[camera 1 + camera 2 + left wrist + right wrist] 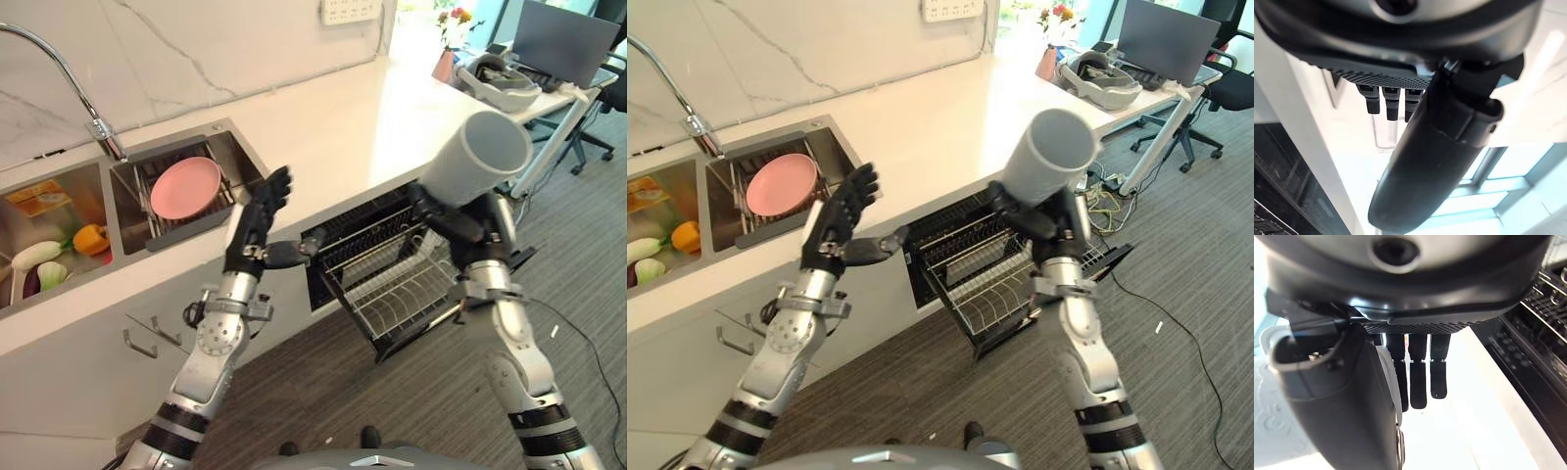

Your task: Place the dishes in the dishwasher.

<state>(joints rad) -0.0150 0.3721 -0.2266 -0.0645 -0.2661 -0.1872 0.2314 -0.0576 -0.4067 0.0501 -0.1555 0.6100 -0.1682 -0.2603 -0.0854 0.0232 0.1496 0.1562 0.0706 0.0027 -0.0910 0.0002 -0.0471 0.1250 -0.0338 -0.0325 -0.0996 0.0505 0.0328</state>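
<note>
I am holding a grey cup (477,157) up in my right hand (453,217), fingers curled round its lower end, its open mouth tilted up toward two o'clock. It is hanging above the pulled-out dishwasher rack (392,284), a black wire basket sticking out from under the white tabletop (333,127) at about four o'clock from the sink.

My left hand (257,220) is raised at nine o'clock from the cup, fingers straight and spread, thumb pointing toward the rack, holding nothing. It is hovering in front of the tabletop's edge, just beside the rack's near corner.

A pink plate (185,187) is lying in a dark drainer inside the sink basin (211,147), at eleven o'clock from my left hand. A curved tap (69,78) is standing behind it. The next basin, at nine o'clock, is holding vegetables (59,253), one of them orange.

At one o'clock, past the tabletop's far end, a flower vase (446,59) and a laptop (563,39) are sitting on a desk.
</note>
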